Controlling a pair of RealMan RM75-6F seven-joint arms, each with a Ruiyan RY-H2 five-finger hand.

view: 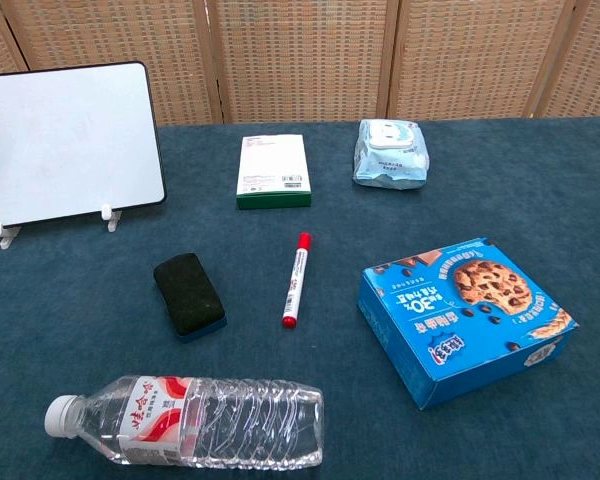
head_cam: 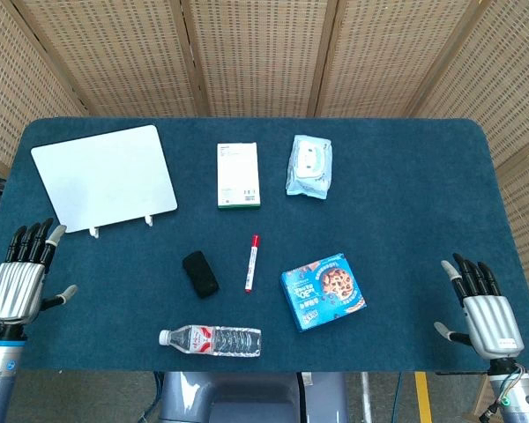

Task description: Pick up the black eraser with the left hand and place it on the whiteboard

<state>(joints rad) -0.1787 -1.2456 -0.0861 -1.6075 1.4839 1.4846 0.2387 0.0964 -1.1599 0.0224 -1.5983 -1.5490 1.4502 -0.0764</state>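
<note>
Head view shows nothing of the task done: the black eraser [head_cam: 199, 273] lies untouched on the blue table [head_cam: 406, 194], beside a red marker [head_cam: 251, 263] and well apart from the whiteboard [head_cam: 104, 178]. Left hand [head_cam: 19, 278] and right hand [head_cam: 485, 308] hover above the table's near corners, fingers extended and empty. Reaching, grasping and placing all remain.

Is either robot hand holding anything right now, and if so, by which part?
Nothing is held. The left robot hand and right robot hand are both open at the table edges; the eraser lies untouched.
</note>
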